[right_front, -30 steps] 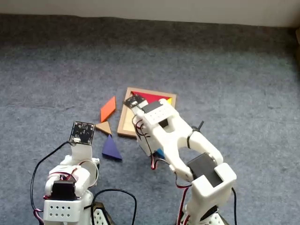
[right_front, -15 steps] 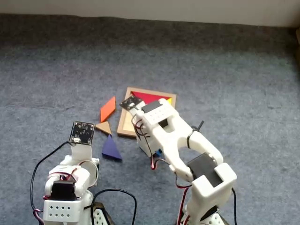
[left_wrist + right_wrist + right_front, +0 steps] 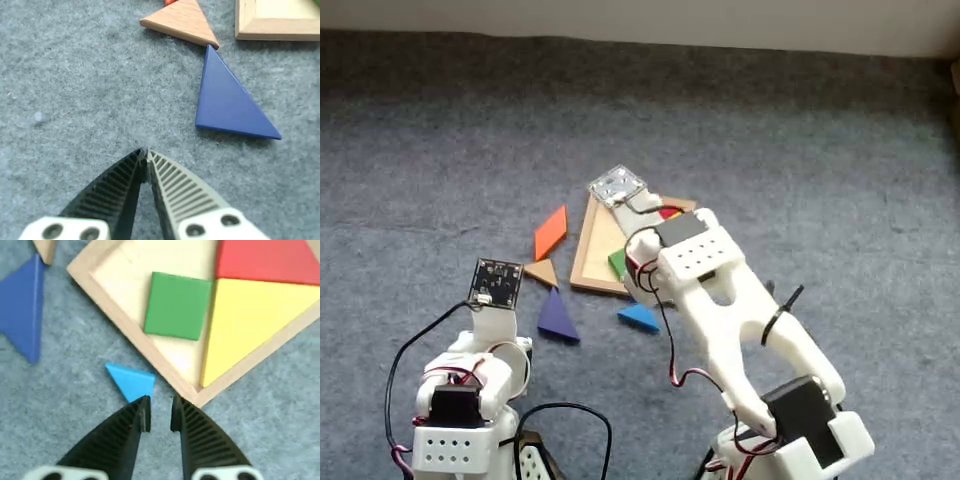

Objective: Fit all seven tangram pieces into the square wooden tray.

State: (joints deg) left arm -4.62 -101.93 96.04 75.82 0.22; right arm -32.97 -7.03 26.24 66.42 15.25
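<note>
Where green square (image 3: 177, 305) lies, wooden tray (image 3: 125, 320)

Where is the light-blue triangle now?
High view: the light-blue triangle lies on the carpet just outside the tray's near edge, right of the dark blue triangle. Right wrist view: just ahead of the right gripper.

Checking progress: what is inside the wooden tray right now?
In the tray: a green square, a red triangle and a yellow triangle, plus bare wood. From above the right arm covers part of it.
</note>
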